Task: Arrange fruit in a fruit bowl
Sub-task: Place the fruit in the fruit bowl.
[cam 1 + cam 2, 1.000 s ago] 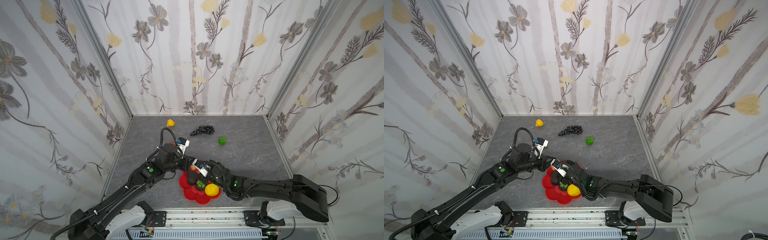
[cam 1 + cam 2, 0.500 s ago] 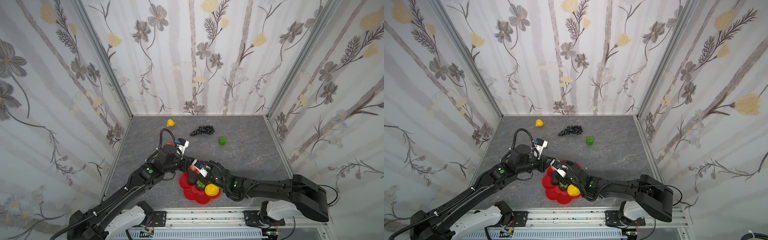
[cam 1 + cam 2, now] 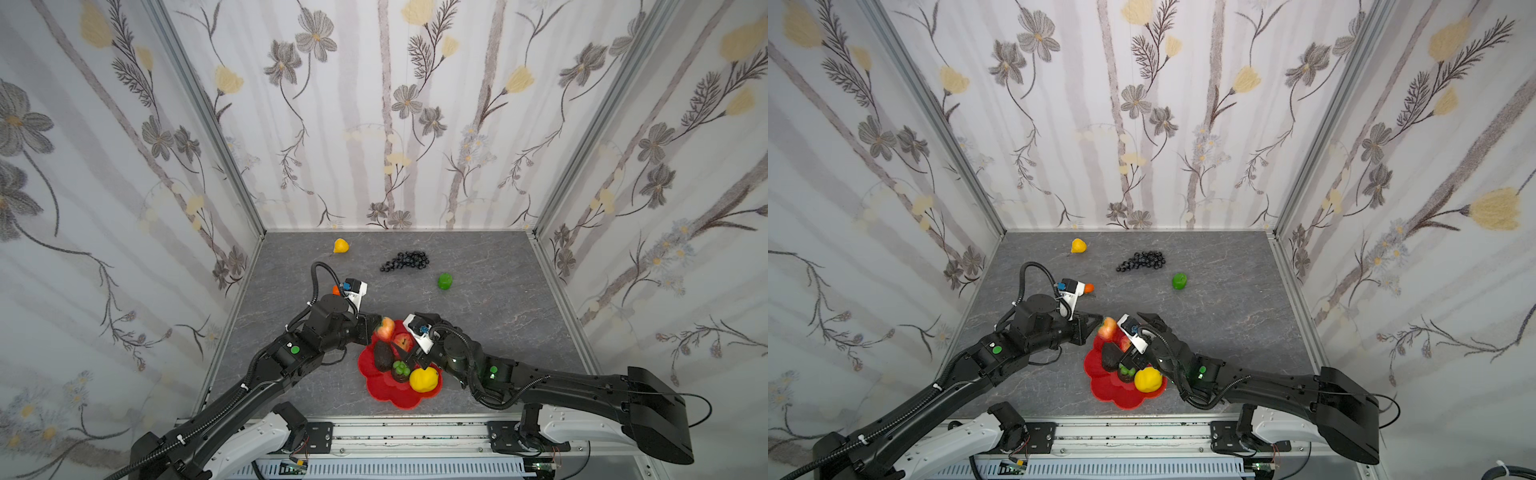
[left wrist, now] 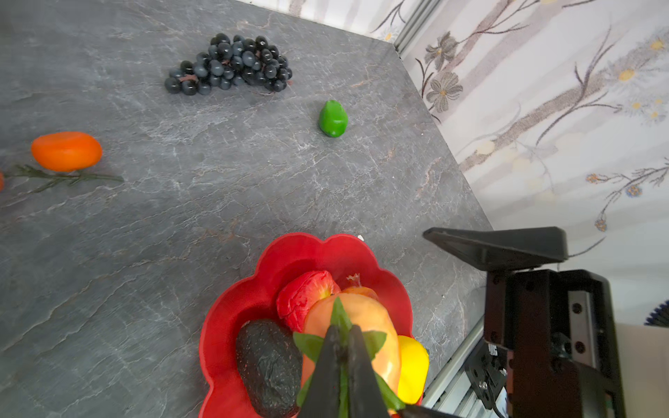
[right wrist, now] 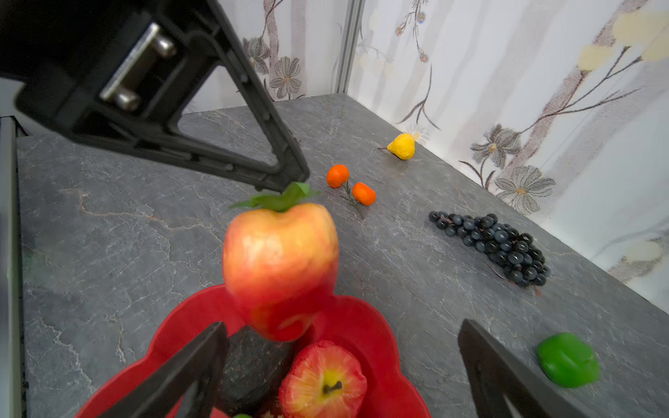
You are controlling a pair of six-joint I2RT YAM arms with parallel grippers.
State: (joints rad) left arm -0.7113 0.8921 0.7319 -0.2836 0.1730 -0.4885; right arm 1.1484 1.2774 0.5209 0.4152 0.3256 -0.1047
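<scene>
Red-and-yellow apple [image 5: 280,260] is hanging over the bowl's [image 3: 388,397] far edge. We are pinching its leaf [image 5: 286,197] with our left gripper [image 4: 342,331]. Our right gripper [image 5: 342,325] is gaping open, holding nothing.

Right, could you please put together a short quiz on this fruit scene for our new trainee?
1. Pick one: the left gripper holds the orange-red apple by A) its green leaves, B) its sides, C) its underside.
2. True or false: the dark grapes lie in the red bowl.
3. How many oranges lie on the table?
Key: 1 A. 2 False; they lie on the table, apart from the bowl. 3 Two.
</scene>
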